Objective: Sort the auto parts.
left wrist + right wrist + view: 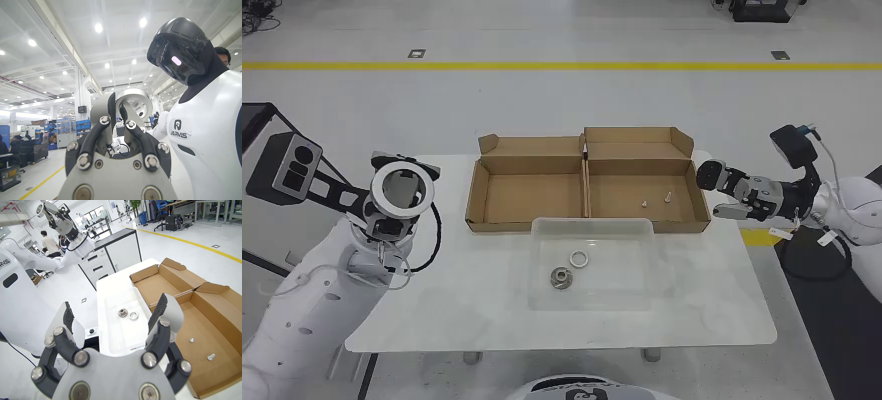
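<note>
A white surface (697, 300) carries two open brown cardboard boxes (527, 198). At its left edge my left hand (118, 106) clamps a large silver metal ring (132, 92) by its wall, held high, I judge, to clear the box walls. My right hand (115, 303) hangs wide open and empty at the right end.

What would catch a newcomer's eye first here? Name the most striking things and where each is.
The left claw holds a large metal ring raised at the table's left edge. In the clear tray at the table's front lie a flanged hub and a small ring. Two small fasteners lie in the right cardboard box, by the open right claw.
</note>
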